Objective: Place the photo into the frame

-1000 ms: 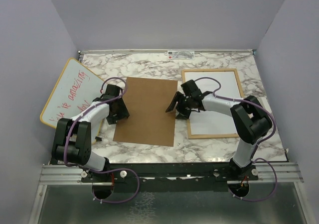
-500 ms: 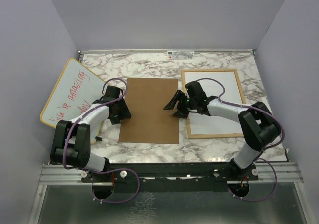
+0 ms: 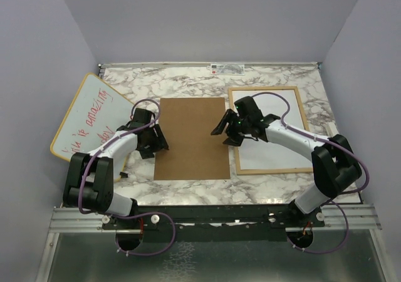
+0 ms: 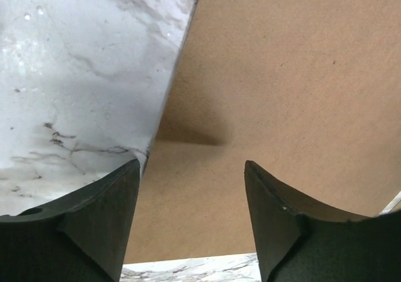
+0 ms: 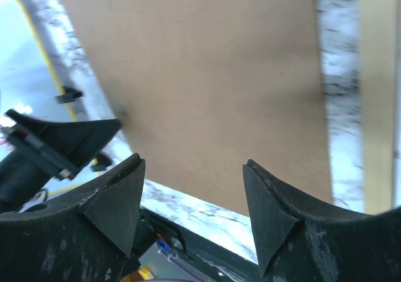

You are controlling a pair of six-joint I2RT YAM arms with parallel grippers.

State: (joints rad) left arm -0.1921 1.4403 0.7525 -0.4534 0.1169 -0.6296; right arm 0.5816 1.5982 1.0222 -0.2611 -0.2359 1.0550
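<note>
One brown board [image 3: 191, 138] lies on one marble table [image 3: 188, 81]. Right of the board: one light wood frame [image 3: 276, 88] with one photo [image 3: 276, 150] inside it, white side up. Left of it: one whiteboard [image 3: 84, 106]. Two grippers flank the board: the left gripper [image 4: 191, 166] and the right gripper [image 5: 193, 163].

- Top view: fixed high behind the arm bases, looking down over the whole tabletop [image 3: 188, 81].
- Left wrist: very close, aimed down at the left edge of the brown board [image 4: 282, 94].
- Right wrist: close above, spanning that board's width up to the frame [image 5: 376, 75].
- Shared by all three: board and marble.
</note>
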